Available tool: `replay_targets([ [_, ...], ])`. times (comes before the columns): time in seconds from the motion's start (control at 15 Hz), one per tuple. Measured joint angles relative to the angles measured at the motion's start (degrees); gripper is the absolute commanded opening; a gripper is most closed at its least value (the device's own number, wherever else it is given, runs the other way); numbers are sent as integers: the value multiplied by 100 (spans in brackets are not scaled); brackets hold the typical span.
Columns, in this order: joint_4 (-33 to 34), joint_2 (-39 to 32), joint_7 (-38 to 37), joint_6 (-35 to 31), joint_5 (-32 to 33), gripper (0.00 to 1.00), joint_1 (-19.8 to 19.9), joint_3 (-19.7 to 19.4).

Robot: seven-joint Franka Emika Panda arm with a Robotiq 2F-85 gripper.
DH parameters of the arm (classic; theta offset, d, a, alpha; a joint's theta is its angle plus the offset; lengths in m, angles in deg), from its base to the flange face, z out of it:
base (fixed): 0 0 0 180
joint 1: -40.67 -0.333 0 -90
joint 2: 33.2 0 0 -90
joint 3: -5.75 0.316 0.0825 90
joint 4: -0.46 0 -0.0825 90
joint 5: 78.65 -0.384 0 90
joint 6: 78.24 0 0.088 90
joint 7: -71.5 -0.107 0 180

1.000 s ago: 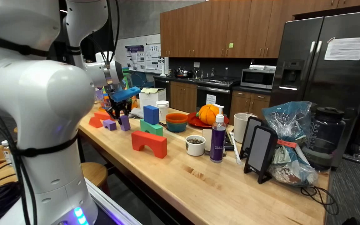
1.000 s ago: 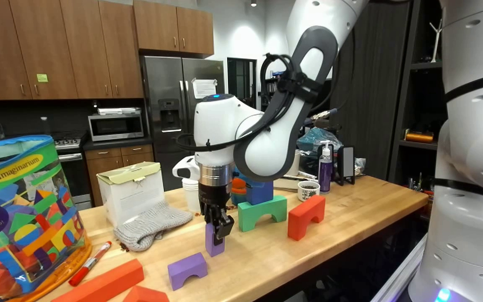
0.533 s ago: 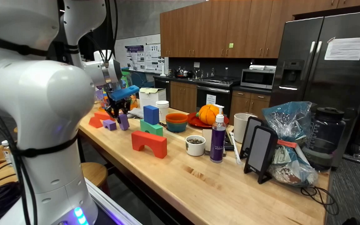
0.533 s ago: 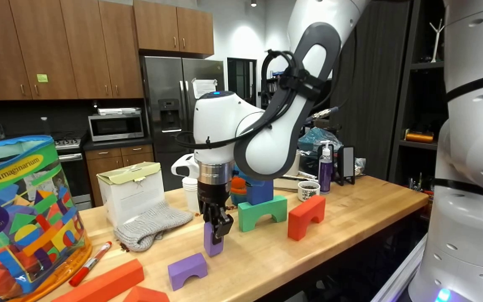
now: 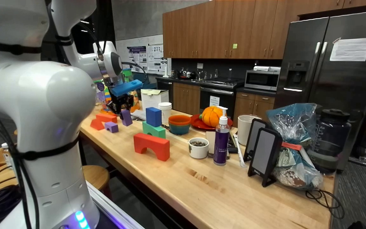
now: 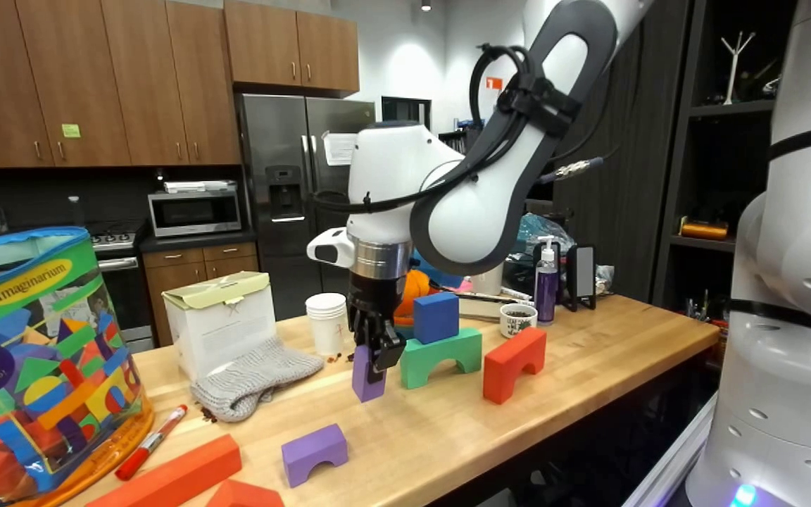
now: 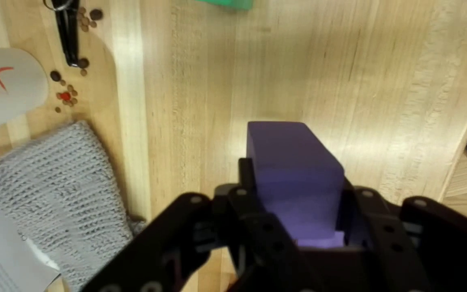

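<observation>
End effector [image 7: 296, 178]: clamped onto opposite sides of one purple block [image 6: 362, 386]. Hazards: weak grip could drop it; low sideways swing could topple blue block [image 6: 436, 318] off green arch [image 6: 416, 370].

Grn arch [image 6: 441, 350] nr fingers [image 6: 386, 345]; room by tbl edge [image 7: 464, 134].

Purple block [image 6: 361, 374], black gripper [image 7: 296, 180]; blue block [image 6: 436, 318], green arch [image 6: 441, 351]; ribbed grey cloth [image 7: 67, 194].

Kitchen area in what looks like a lab. Kitchen: cabinets [image 5: 222, 30], fridge [image 5: 332, 90], stove [image 5: 226, 99], microwave [image 5: 261, 82]. Lab: posters [image 5: 137, 59] on a whiteboard [image 5: 138, 42], robot arm [image 6: 465, 225] stationed by the tabletop [image 5: 183, 178].
</observation>
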Motion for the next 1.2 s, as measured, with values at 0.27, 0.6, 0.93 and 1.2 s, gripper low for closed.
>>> replay_targets([
  [0.27,-348,720,721,8,-828,17,-43,-146],
  [0.6,-698,1637,1305,34,-1275,17,-404,-745],
  [0.93,-1030,2391,1852,33,-1458,17,-787,-1460],
  [1.2,-1090,2800,2719,29,-1938,17,-1274,-2249],
])
